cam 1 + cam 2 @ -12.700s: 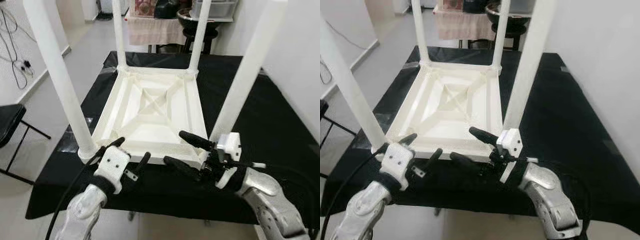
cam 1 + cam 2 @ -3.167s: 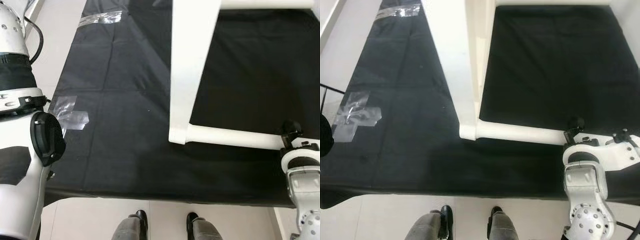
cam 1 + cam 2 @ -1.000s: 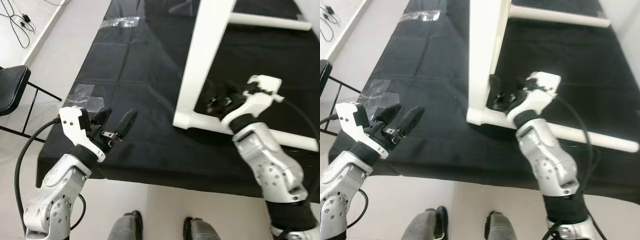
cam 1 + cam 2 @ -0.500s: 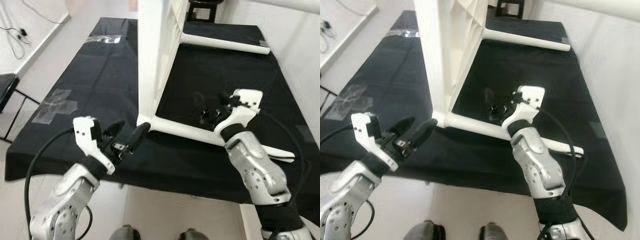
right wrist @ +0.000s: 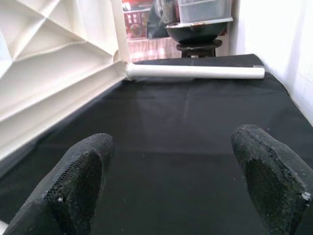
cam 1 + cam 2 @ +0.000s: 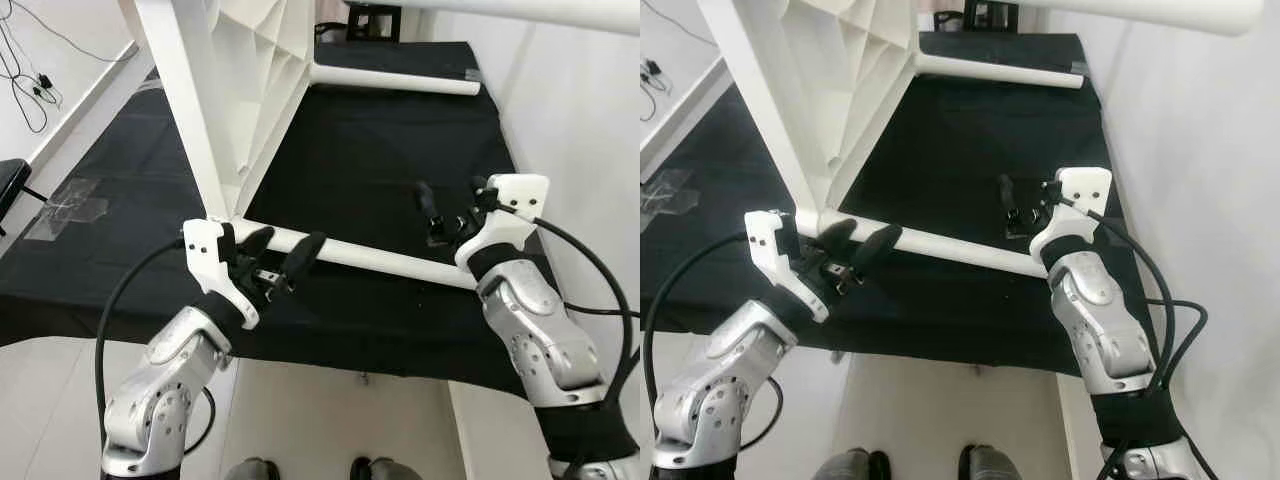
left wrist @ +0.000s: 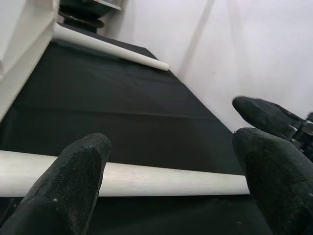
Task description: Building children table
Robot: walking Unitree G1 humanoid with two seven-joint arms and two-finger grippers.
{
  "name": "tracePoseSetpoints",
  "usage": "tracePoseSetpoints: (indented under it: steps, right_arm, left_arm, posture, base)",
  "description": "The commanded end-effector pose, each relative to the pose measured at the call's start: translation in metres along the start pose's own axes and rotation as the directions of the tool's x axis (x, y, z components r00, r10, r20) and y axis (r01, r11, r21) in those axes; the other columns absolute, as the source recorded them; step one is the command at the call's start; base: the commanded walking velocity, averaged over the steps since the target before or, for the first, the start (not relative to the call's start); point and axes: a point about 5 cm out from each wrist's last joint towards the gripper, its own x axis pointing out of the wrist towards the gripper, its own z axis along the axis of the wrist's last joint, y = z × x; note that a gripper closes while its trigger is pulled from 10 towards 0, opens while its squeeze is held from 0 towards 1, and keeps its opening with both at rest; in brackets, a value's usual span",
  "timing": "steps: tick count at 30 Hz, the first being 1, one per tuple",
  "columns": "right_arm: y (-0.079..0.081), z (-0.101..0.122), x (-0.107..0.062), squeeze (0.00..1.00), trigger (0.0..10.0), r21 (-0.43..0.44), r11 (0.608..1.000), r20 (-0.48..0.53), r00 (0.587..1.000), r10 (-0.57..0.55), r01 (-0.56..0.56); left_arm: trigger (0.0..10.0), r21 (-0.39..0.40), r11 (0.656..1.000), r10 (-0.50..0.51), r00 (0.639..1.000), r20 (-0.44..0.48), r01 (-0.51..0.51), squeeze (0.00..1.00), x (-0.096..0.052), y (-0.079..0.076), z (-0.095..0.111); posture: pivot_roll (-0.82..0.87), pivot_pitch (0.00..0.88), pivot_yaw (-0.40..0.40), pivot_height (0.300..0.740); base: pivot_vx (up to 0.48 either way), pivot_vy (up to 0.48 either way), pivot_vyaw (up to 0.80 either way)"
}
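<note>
Both arms reach forward over the black surface (image 6: 400,190), pincers spread wide.
The white table (image 6: 225,95) lies on its side; left pincer (image 6: 283,262) seemingly straddles its near leg (image 6: 380,260), right pincer (image 6: 447,205) hovers empty.

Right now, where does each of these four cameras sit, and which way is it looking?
Left eye and right eye: on the head, looking down at the white table lying on its side on the black cloth; both arms, left tool and right tool open.
Left wrist: along its open fingers at the near leg.
Right wrist: along its fingers at the far leg.
All share table and cloth.
</note>
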Motion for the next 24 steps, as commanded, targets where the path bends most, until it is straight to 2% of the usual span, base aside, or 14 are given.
tracePoseSetpoints:
  steps: [1,4,5,7,13,17,20,24]
  right_arm:
    - [0.002,-0.007,-0.001,0.00,10.0,-0.002,1.000,-0.018,1.000,0.003,-0.003]
    - [-0.005,-0.024,-0.009,0.00,10.0,-0.046,0.998,-0.066,0.997,-0.048,0.045]
    - [-0.005,-0.024,-0.009,0.00,10.0,-0.046,0.998,-0.066,0.997,-0.048,0.045]
    - [-0.006,-0.036,-0.018,0.00,10.0,-0.038,0.996,-0.086,0.993,-0.079,0.076]
    - [0.002,-0.046,-0.030,0.00,10.0,-0.024,0.997,-0.105,0.991,-0.080,0.077]
    - [0.003,-0.045,-0.026,0.00,10.0,-0.028,0.997,-0.101,0.992,-0.079,0.076]
    - [0.000,-0.042,-0.013,0.00,10.0,-0.013,0.994,-0.088,0.991,-0.105,0.104]
    - [0.002,-0.041,-0.008,0.00,10.0,-0.011,0.995,-0.084,0.991,-0.103,0.103]
  left_arm:
    - [10.0,0.029,0.999,0.026,1.000,-0.013,-0.025,0.00,-0.001,0.005,-0.002]
    - [10.0,0.112,0.991,0.076,0.996,-0.048,-0.070,0.00,-0.003,0.012,-0.011]
    - [10.0,0.112,0.991,0.076,0.996,-0.048,-0.070,0.00,-0.003,0.012,-0.011]
    - [10.0,0.165,0.981,0.117,0.990,-0.078,-0.103,0.00,-0.009,0.019,-0.019]
    - [10.0,0.204,0.966,0.173,0.983,-0.067,-0.156,0.00,-0.012,0.025,-0.020]
    - [10.0,0.217,0.965,0.163,0.985,-0.051,-0.149,0.00,-0.009,0.023,-0.019]
    - [10.0,0.220,0.968,0.118,0.993,0.009,-0.117,0.00,0.009,0.012,-0.010]
    - [10.0,0.240,0.965,0.106,0.994,0.015,-0.106,0.00,0.013,0.010,-0.008]
  posture:
    - [-0.03,0.161,0.002,0.740]
    - [-0.04,0.160,0.005,0.740]
    - [-0.04,0.160,0.005,0.740]
    - [-0.04,0.159,0.008,0.740]
    - [-0.04,0.156,0.013,0.740]
    - [-0.03,0.150,0.012,0.740]
    - [-0.03,0.140,0.020,0.740]
    - [-0.03,0.142,0.024,0.740]
  base:
    - [0.000,0.000,0.00]
    - [0.000,0.000,0.00]
    - [0.000,0.000,0.00]
    - [0.000,0.000,0.00]
    - [0.000,0.000,0.00]
    - [0.000,0.000,0.00]
    - [0.000,0.000,0.00]
    - [0.000,0.000,0.00]
